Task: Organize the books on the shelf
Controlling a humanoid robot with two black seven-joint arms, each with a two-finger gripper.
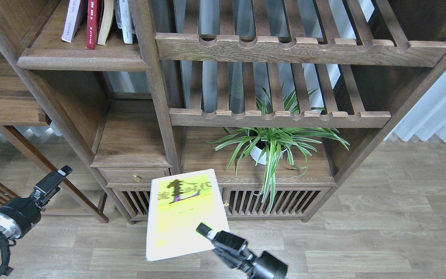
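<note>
My right gripper (205,229) is shut on the lower right corner of the yellow-green book (182,215), which has black Chinese characters. It holds the book cover-up in the air, in front of the low cabinet. The shelf (83,62) with the thick moulded lip is at the upper left. On it stand a pale lilac-edged book (72,19) that leans, a dark red book (93,23), and a cream book and a white one beside them. My left gripper (54,179) is low at the left, empty, seen nearly edge-on.
Two slatted racks (300,50) with notched rails fill the upper right. A potted spider plant (269,145) stands on the cabinet top below them. A drawer with a brass knob (136,177) is just left of the held book. A white curtain (439,112) hangs at the right.
</note>
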